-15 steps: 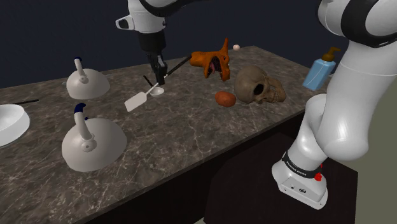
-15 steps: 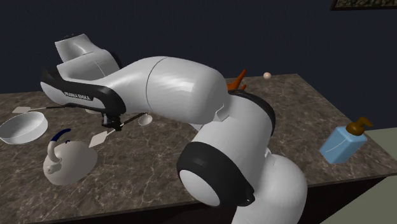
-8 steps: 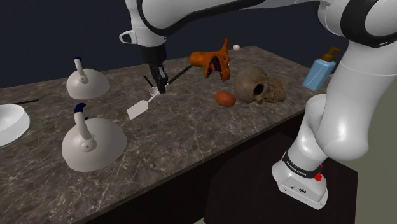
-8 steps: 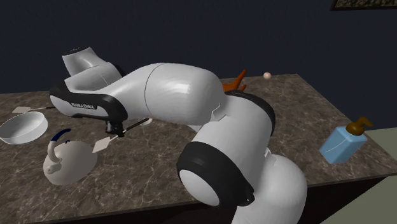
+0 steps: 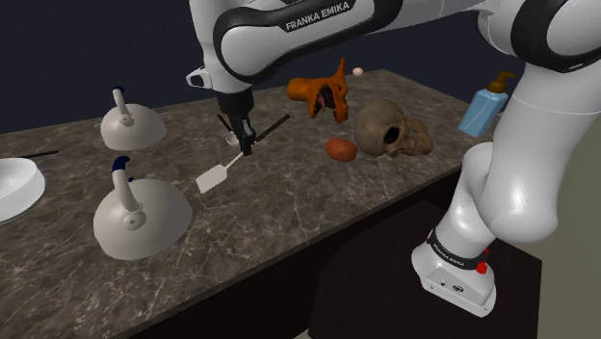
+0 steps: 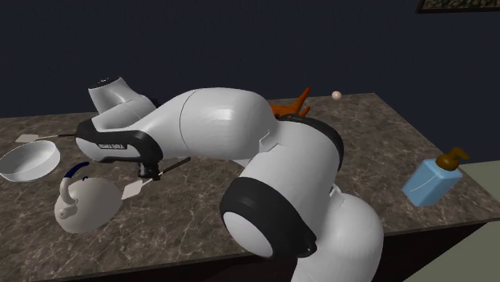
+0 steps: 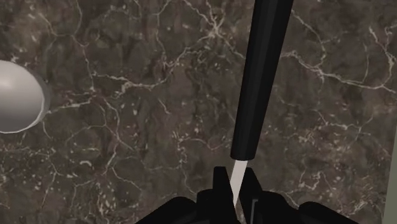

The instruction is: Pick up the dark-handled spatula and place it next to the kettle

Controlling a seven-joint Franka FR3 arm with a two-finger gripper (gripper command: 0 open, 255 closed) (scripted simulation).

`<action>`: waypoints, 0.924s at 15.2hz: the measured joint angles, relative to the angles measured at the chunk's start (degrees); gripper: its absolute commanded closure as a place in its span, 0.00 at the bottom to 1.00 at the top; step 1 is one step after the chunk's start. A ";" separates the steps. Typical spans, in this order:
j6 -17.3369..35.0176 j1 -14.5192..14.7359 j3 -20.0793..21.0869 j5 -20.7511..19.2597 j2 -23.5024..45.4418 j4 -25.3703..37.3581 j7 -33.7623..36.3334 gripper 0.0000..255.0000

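Note:
The spatula has a white blade point(image 5: 212, 179) and a long dark handle point(image 5: 273, 126). My gripper point(image 5: 247, 145) is shut on its thin neck, and it hangs slanted over the marble counter, blade lowest. In the wrist view the black handle point(image 7: 261, 83) runs away from the gripper point(image 7: 236, 186), with the pale neck point(image 7: 237, 178) clasped between the fingers. A white kettle point(image 5: 141, 218) with a blue-tipped handle stands toward the shoulder view's lower left of the blade. In the second exterior view the gripper point(image 6: 148, 171) and the blade point(image 6: 134, 188) are just to the right of that kettle point(image 6: 84, 202).
A second white kettle point(image 5: 130, 126) stands farther back, and a white bowl point(image 5: 14, 188) sits at the left edge. A skull point(image 5: 394, 128), a reddish lump point(image 5: 340, 149), an orange figure point(image 5: 323, 94) and a blue soap bottle point(image 5: 484, 108) stand to the right. A pale rounded thing point(image 7: 18, 97) lies beside the gripper.
My gripper has carried the spatula toward the shoulder view's lower edge, closer to the near kettle. The grip on the neck is unchanged.

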 measured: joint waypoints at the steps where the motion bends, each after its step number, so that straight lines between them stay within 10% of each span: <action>1: 0.75 -0.02 -0.02 -0.02 0.08 -0.67 -0.01 1.00; 14: 9.96 0.00 -0.07 -0.40 2.91 -7.07 0.59 1.00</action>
